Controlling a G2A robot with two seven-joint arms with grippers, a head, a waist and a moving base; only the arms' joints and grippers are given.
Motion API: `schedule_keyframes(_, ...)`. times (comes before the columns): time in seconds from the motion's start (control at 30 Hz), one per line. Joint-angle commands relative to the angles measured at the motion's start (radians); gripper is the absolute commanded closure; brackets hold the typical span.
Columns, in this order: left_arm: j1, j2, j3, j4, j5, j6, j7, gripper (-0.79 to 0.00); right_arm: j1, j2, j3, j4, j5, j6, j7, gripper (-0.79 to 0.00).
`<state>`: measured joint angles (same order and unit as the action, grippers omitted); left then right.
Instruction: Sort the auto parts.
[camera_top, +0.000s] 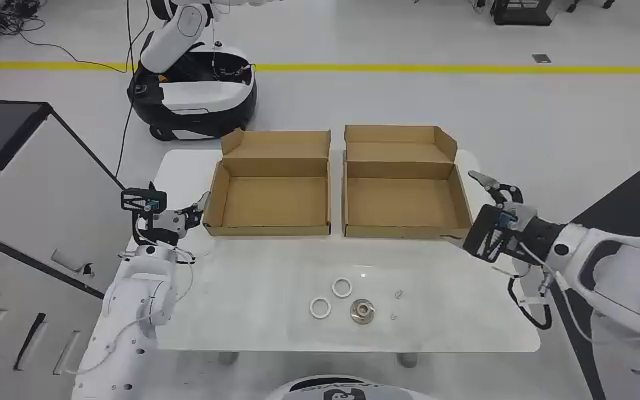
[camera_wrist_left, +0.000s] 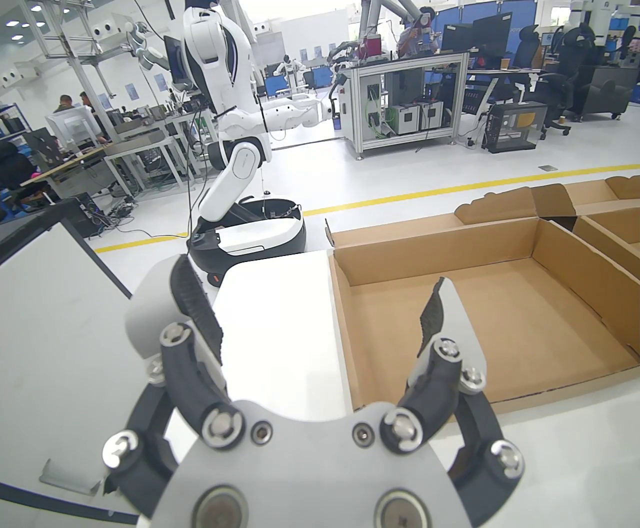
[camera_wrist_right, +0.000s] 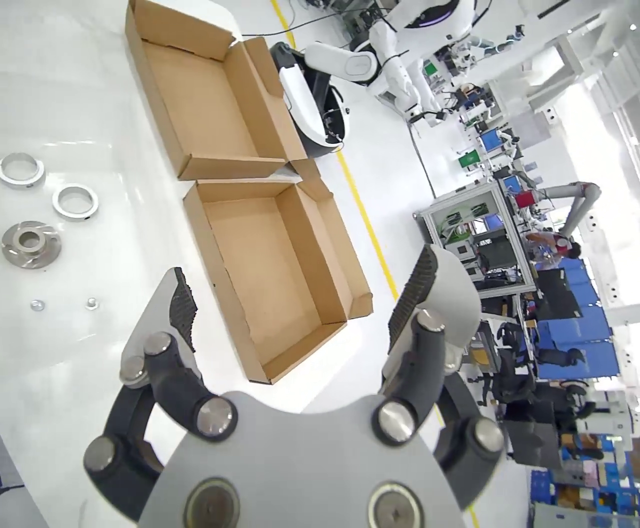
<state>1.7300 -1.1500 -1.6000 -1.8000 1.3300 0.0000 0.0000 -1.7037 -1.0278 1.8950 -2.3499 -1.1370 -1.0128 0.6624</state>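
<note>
Two empty cardboard boxes stand side by side at the back of the white table (camera_top: 250, 300): the left box (camera_top: 268, 200) and the right box (camera_top: 405, 200). Near the front edge lie two silver rings (camera_top: 342, 288) (camera_top: 320, 307), a flanged metal hub (camera_top: 362, 312) and two small nuts (camera_top: 398, 294) (camera_top: 392, 316). My left gripper (camera_top: 165, 207) hovers open and empty by the left box's outer side (camera_wrist_left: 475, 320). My right gripper (camera_top: 478, 212) is open and empty off the right box's outer corner (camera_wrist_right: 270, 265). The rings (camera_wrist_right: 75, 201), hub (camera_wrist_right: 31, 244) and nuts (camera_wrist_right: 91, 302) lie beyond its fingers.
Another white robot's dark base (camera_top: 195, 95) stands on the floor just behind the table's back left corner. A grey panel (camera_top: 40, 190) runs along the table's left side. A yellow line (camera_top: 450, 68) crosses the floor farther back.
</note>
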Motion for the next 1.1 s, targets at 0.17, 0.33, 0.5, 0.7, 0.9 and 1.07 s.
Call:
schedule_keyframes(0.17,0.000,0.000,0.000,0.000,0.000,0.000,0.000,-0.785,0.099,0.056,-0.152,0.000,0.041,0.001,0.146,-0.785)
schedule_keyframes(0.33,0.000,0.000,0.000,0.000,0.000,0.000,0.000,-0.785,0.136,0.110,-0.258,0.010,-0.013,0.001,0.146,-0.785)
schedule_keyframes(0.5,0.000,0.000,0.000,0.000,0.000,0.000,0.000,-0.785,0.197,0.172,-0.370,0.026,-0.057,0.001,0.146,-0.785)
schedule_keyframes(0.7,0.000,0.000,0.000,0.000,0.000,0.000,0.000,-0.785,0.283,0.251,-0.498,0.058,-0.061,0.001,0.146,-0.785)
schedule_keyframes(0.9,0.000,0.000,0.000,0.000,0.000,0.000,0.000,-0.785,0.416,0.353,-0.641,0.089,-0.004,0.001,0.146,-0.785)
schedule_keyframes(1.07,0.000,0.000,0.000,0.000,0.000,0.000,0.000,-0.785,0.560,0.453,-0.804,0.075,0.028,0.001,0.146,-0.785)
